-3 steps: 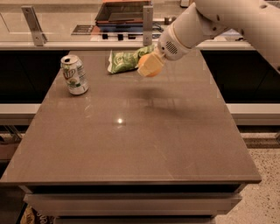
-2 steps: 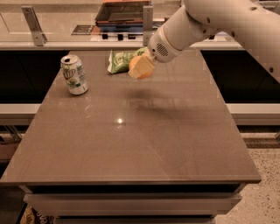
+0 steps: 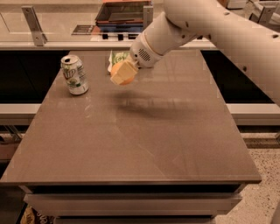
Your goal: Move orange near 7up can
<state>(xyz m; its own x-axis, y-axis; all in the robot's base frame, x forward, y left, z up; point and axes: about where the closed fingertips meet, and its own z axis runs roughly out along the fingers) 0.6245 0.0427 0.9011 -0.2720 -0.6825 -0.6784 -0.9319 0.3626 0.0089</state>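
The 7up can (image 3: 75,75), silver-white with green lettering, stands upright near the table's far left edge. My gripper (image 3: 123,73) is in the air over the far middle of the table, to the right of the can, shut on the orange (image 3: 118,70). The orange shows between the pale fingers, held above the tabletop, about a can's height away from the can sideways. My white arm (image 3: 210,26) reaches in from the upper right.
A green snack bag (image 3: 117,58) lies on the table just behind the gripper, partly hidden by it. The brown table (image 3: 140,135) ends at edges on all sides. A counter with a tray (image 3: 122,13) runs behind it.
The gripper has carried the orange leftward toward the can, now passing in front of the green snack bag. The can has not moved.
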